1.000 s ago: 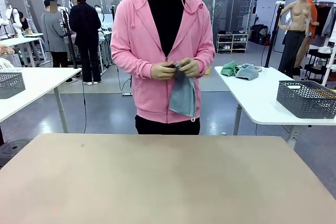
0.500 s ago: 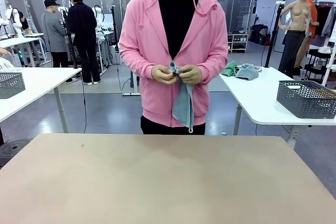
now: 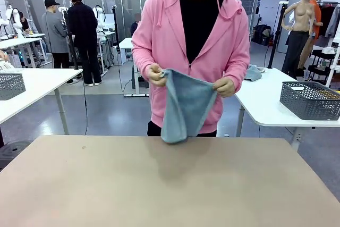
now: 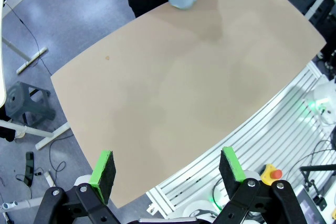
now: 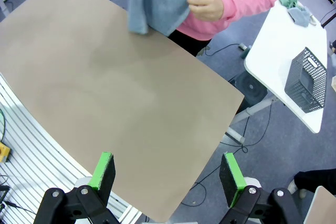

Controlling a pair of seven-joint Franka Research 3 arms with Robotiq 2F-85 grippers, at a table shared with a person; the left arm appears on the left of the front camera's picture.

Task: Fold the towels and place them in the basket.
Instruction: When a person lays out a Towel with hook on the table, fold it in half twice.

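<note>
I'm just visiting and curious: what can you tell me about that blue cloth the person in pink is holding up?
It is a light grey-blue towel, soft and fuzzy like terry cloth. The person pinches its top edge with one hand and the other hand, spreading it out; the edge sags between them. Below, it hangs in loose folds, narrowing to a rounded lower end at the far edge of the tan table. Whether it touches the table I cannot tell.
</note>
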